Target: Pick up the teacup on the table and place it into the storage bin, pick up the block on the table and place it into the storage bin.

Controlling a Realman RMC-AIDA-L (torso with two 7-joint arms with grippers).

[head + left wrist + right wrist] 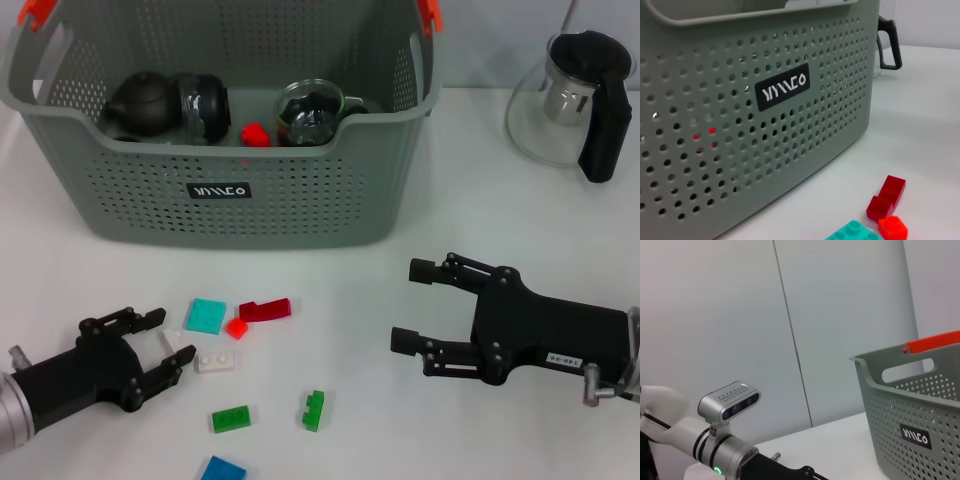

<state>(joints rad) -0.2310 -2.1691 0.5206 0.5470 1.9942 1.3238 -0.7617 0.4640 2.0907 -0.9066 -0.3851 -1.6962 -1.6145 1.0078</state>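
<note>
White block [217,362] lies just beside the left hand [168,343] — fingers spread, empty — right hand [415,305] likewise.

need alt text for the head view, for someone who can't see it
A grey storage bin holding dark teacups and a red block stands on a white table. In front of it, coloured blocks lie scattered between the open left claw and open right claw. A glass teapot stands to the right.

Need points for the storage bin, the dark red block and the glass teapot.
storage bin [120,190], head view, on its front wall left of the label.
dark red block [266,310], head view, on its top face.
glass teapot [603,120], head view, on its black handle.
</note>
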